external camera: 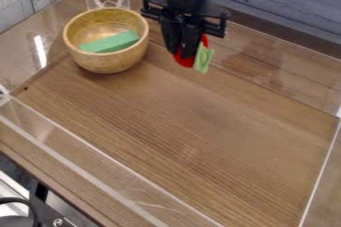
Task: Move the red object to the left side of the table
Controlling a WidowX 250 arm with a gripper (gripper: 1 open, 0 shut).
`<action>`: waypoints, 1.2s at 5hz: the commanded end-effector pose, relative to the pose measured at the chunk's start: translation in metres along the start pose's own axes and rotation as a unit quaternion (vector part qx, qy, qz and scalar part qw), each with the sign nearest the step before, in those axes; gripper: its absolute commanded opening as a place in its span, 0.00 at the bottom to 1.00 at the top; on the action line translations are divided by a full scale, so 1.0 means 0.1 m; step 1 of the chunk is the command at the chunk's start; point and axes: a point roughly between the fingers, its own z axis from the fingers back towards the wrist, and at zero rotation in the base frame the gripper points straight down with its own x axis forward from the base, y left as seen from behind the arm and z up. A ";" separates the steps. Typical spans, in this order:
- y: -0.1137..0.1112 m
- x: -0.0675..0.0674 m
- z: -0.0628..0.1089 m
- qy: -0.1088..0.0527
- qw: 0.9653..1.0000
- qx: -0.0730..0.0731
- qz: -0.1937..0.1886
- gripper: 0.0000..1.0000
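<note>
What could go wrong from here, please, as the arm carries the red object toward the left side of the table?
1. The wooden bowl sits close to the pincer on its left; a low pass could clip its rim.
2. The red object is pinched at one end, its green leaf hanging below the fingers, so it may slip out.
3. The clear wall borders the table's left edge; overshooting could hit it.
</note>
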 end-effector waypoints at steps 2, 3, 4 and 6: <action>0.10 0.03 0.13 -0.026 0.999 0.009 0.031 0.00; 0.16 0.01 0.11 -0.023 0.999 0.013 0.045 0.00; 0.27 -0.01 0.11 -0.022 0.998 0.017 0.059 0.00; 0.39 -0.04 0.13 -0.023 0.997 0.018 0.071 0.00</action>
